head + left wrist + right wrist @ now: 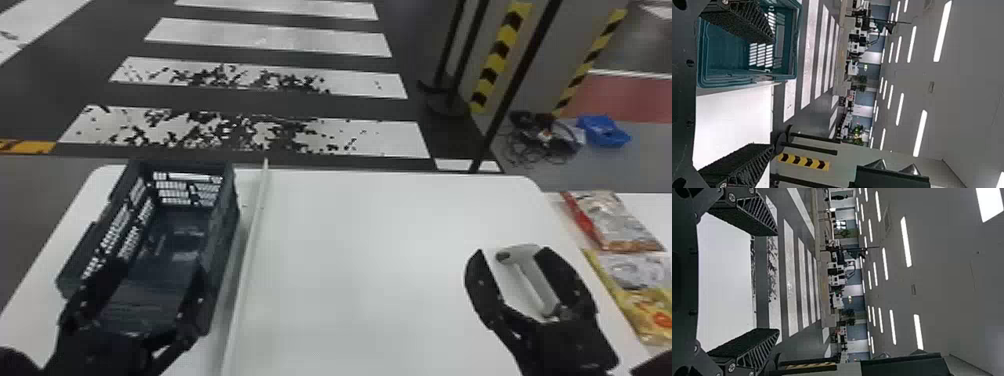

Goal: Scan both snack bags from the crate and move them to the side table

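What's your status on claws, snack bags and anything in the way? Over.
Left claw open, empty, by crate; right claw open, empty, by scanner. Red-edged bag and yellow bag on side table. Nothing seen lying on either bag.

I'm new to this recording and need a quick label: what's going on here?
Nothing is being held. Both snack bags, one red-edged and one yellow, lie on the side table. The left gripper is open by the crate. The right gripper is open above the main table, near the white scanner. The moving part looks done.
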{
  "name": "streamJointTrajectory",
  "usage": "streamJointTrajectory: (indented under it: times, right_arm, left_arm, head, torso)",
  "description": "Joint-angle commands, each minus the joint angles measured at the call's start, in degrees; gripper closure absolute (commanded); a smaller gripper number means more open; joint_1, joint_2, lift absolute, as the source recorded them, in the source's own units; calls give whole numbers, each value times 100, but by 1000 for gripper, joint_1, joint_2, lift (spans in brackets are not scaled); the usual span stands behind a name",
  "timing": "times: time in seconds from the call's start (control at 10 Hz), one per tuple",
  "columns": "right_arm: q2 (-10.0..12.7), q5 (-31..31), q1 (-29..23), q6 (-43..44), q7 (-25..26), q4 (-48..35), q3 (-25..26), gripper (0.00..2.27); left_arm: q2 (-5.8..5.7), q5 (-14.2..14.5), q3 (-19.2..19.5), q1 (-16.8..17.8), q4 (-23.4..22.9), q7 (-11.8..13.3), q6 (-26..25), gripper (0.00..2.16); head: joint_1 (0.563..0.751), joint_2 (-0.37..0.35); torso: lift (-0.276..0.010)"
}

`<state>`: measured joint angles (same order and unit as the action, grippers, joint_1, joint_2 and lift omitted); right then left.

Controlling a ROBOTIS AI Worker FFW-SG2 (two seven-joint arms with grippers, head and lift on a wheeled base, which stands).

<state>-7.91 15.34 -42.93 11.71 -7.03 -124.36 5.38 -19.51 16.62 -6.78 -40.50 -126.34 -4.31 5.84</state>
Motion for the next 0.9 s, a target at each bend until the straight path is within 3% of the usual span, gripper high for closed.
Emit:
streamJointTrajectory:
  times: [0.0, 0.8]
  right_arm:
    - [0, 4, -31, 11, 0, 0, -1, 127]
    - [0, -5, -57, 11, 0, -27, -63, 127]
  left_arm:
    - [9, -10, -8, -1, 4, 0, 0, 36]
    - [9, -89, -43, -10, 30, -9, -18, 36]
  head:
    - [695, -106]
    - [695, -103]
  torso:
    - [-95]
    - [-95]
